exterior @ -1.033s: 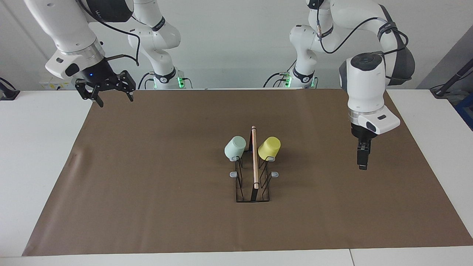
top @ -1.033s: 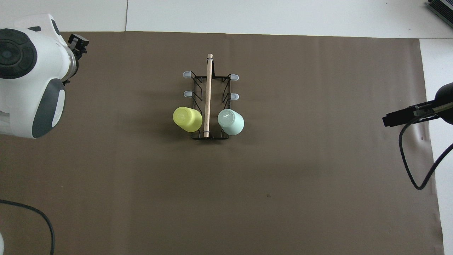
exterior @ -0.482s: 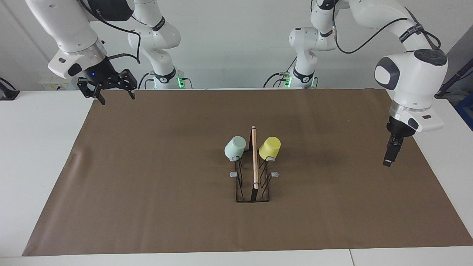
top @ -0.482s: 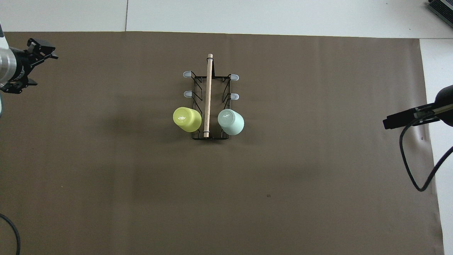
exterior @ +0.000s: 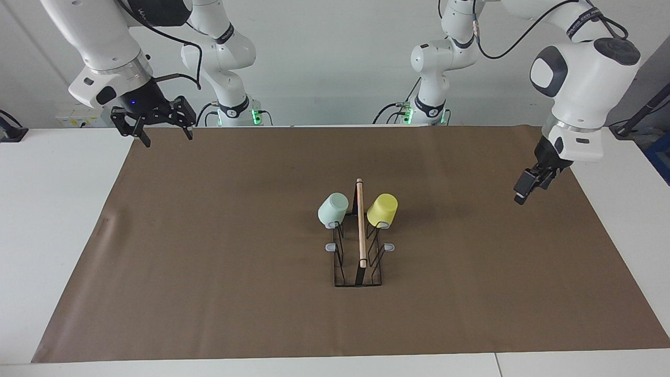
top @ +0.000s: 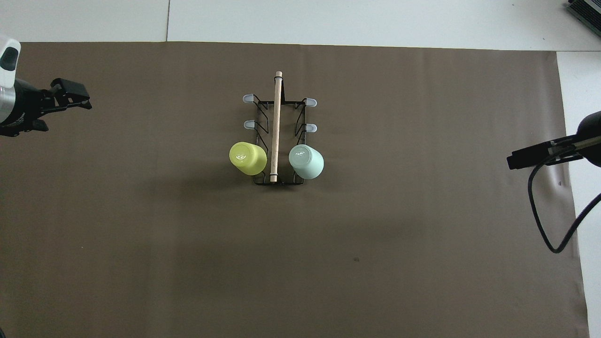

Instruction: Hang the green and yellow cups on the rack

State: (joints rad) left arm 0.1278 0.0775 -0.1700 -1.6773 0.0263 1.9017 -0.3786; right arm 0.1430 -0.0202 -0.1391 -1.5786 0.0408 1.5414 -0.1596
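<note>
The black wire rack [exterior: 360, 235] [top: 277, 117] with a wooden top rod stands in the middle of the brown mat. The pale green cup [exterior: 333, 209] [top: 306, 161] hangs mouth-down on a prong on the rack's right-arm side. On the other side the yellow cup [exterior: 382, 209] [top: 248, 158] hangs the same way; both sit on the prongs nearest the robots. My left gripper [exterior: 523, 191] [top: 65, 112] hovers open and empty over the mat's edge at the left arm's end. Open and empty too, my right gripper [exterior: 163, 137] [top: 516, 160] is raised over the mat's edge at the right arm's end.
The brown mat [exterior: 209, 262] covers most of the white table [exterior: 52, 235]. Several grey-tipped prongs [exterior: 389, 246] on the rack stand bare. A black cable [top: 540, 220] loops down from the right arm.
The left arm has swung away from the rack toward its own end of the table and lifted its gripper. The right gripper has barely shifted. Cups and rack are unmoved.
</note>
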